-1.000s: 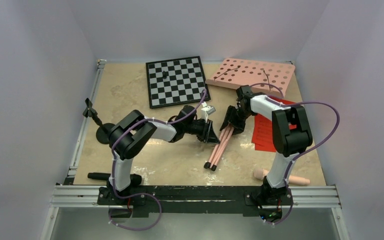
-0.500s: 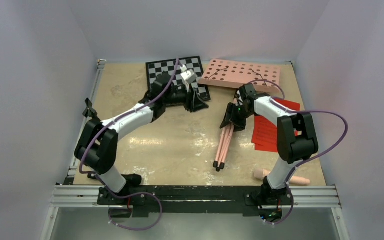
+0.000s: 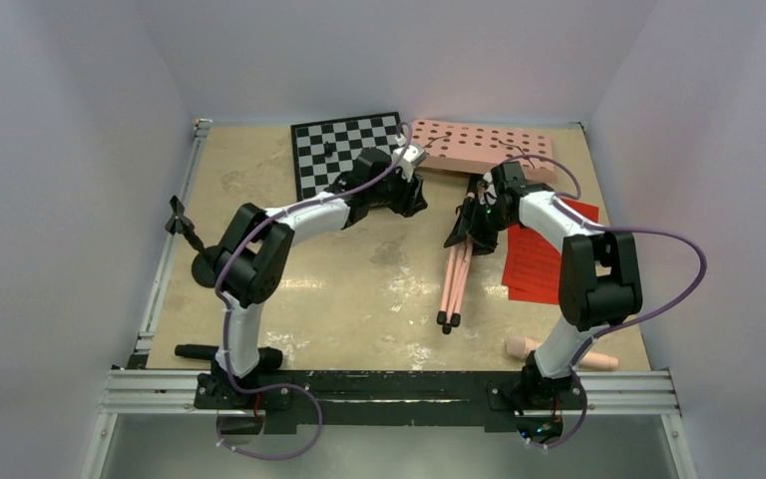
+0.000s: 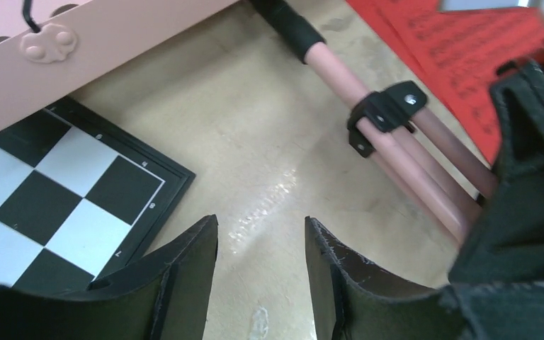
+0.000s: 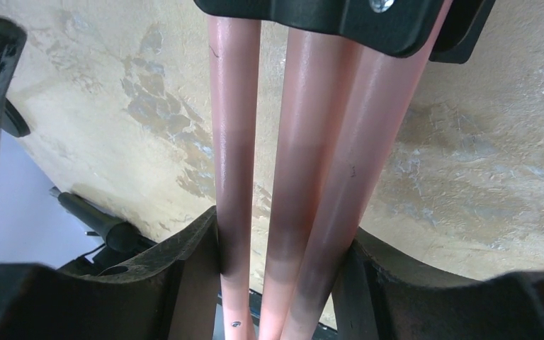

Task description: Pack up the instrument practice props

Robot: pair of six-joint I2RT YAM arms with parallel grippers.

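The pink music stand lies at the back of the table, its perforated desk [image 3: 484, 145] [image 4: 113, 35] by the far wall and its folded tripod legs [image 3: 454, 274] [image 4: 404, 159] pointing toward me. My right gripper [image 3: 466, 230] [image 5: 283, 241] is shut on the three legs [image 5: 290, 142], which fill the gap between its fingers. My left gripper [image 3: 417, 198] [image 4: 262, 227] hovers open over bare table between the chessboard corner and the legs, holding nothing. Red printed sheets [image 3: 539, 257] [image 4: 460, 42] lie right of the legs. A peach tube [image 3: 559, 354] lies at front right. The black peg stand [image 3: 204, 264] is at the left edge.
The black-and-white chessboard [image 3: 344, 150] [image 4: 57, 198] lies at back centre with a small dark piece on it, its corner close to my left fingers. A black bar [image 3: 229, 352] lies near the left arm's base. Walls enclose the table on three sides.
My left arm swung from the table's middle to the back and its jaws widened; it now sits beside the stand's desk. The right gripper shifted the legs rightward, and the desk tipped up.
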